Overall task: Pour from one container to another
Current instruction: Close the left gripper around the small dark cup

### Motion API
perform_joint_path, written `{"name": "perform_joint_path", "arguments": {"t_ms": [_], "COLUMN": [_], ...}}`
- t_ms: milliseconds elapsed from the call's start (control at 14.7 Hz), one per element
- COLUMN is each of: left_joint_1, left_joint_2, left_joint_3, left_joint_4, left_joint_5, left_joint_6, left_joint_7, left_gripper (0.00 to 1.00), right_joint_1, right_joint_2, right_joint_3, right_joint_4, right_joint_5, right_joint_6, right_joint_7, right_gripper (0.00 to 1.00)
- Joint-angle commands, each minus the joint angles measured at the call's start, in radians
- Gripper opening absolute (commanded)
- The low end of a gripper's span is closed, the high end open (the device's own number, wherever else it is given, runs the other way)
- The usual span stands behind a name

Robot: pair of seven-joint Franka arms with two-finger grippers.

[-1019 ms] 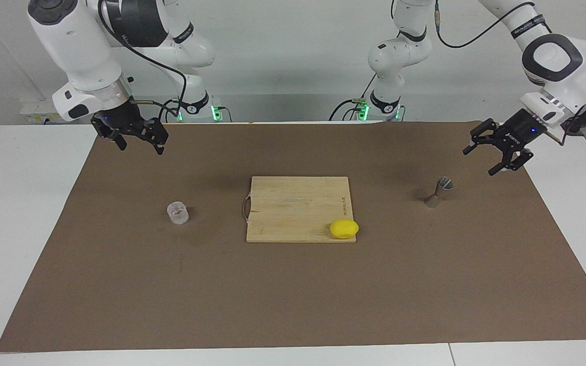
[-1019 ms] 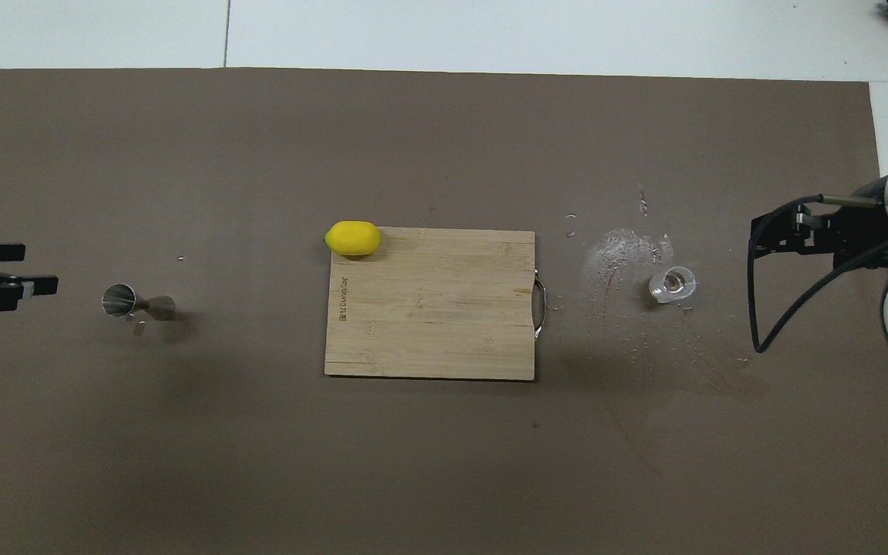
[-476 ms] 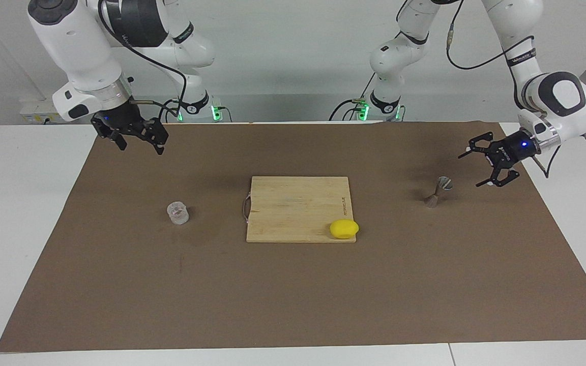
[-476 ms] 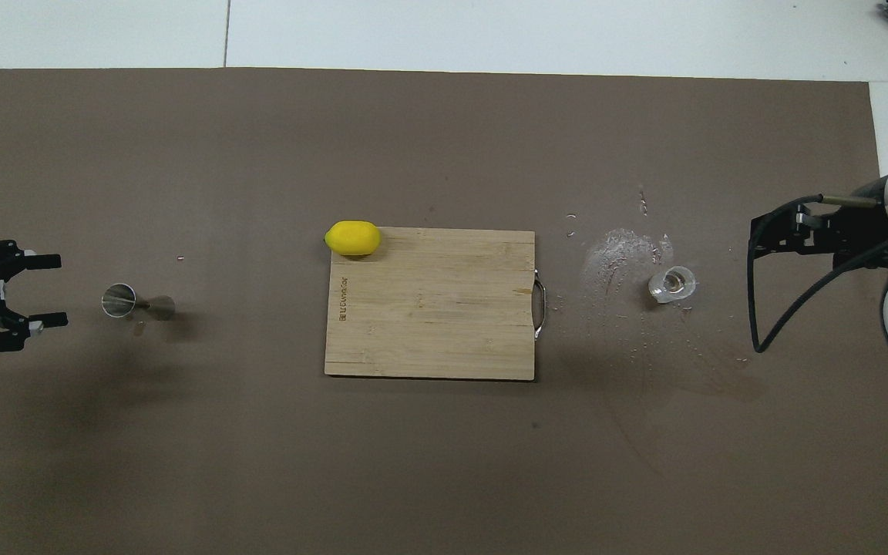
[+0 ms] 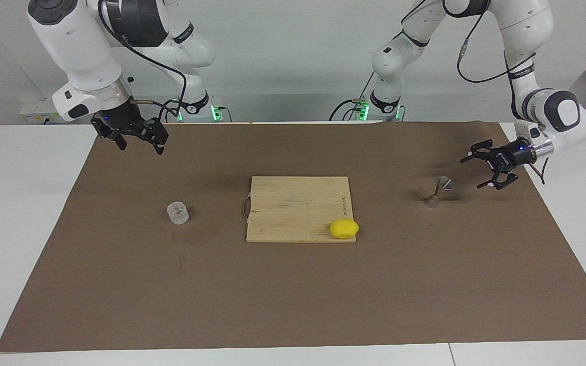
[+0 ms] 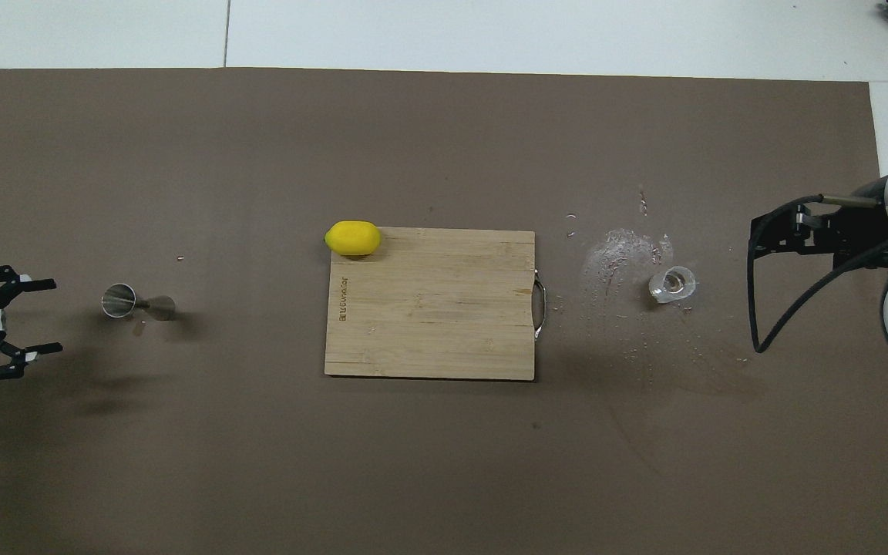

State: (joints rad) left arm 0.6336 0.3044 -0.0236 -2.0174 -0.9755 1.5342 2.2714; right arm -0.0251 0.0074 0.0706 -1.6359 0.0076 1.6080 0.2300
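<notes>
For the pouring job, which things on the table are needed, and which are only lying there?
Needed:
- glass tumbler
- jigger

Only lying there:
- cutting board
- lemon, on the board's corner
- brown mat

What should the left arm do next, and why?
Probably ease the open left hand sideways around the small silver hourglass-shaped metal jigger. The jigger stands upright on the brown mat, ungrasped, with the hand level beside it and apart. The right hand waits, away from the small clear faceted glass tumbler.
</notes>
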Motion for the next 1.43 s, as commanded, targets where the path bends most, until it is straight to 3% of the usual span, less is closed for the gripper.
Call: {"name": "perform_joint_path", "arguments": {"t_ms": [0,611,951,1223,1359], "left_joint_1": [0.026,-0.115,-0.123,-0.123,-0.123], "left_joint_2": [0.056,0.047,0.047,0.047,0.048], "left_joint_3": [-0.009,-0.01,-0.01,-0.009,-0.009], "left_joint_4": [-0.024,-0.122,-0.126,-0.126,-0.126], "left_joint_5": [-0.058,-0.255,-0.259,-0.259,-0.259], "left_joint_6": [-0.037,-0.066,-0.065,-0.06,-0.046], "left_joint_7": [0.117,0.195,0.224,0.247,0.281], "left_gripper": [1.0,1.0,1.0,0.93,0.8], "right_joint_1": [-0.013,-0.013,-0.013,-0.013,-0.013], "right_joint_2": [0.006,0.005,0.005,0.005,0.005], "right_joint_3": [0.008,0.008,0.008,0.008,0.008], "right_joint_4": [0.013,0.013,0.011,0.011,0.011], "right_joint_5": [0.018,0.018,0.018,0.018,0.018], "right_joint_6": [-0.016,-0.016,-0.016,-0.017,-0.017], "right_joint_7": [-0.008,-0.008,-0.006,-0.006,-0.006], "right_gripper": [1.0,1.0,1.0,1.0,1.0]}}
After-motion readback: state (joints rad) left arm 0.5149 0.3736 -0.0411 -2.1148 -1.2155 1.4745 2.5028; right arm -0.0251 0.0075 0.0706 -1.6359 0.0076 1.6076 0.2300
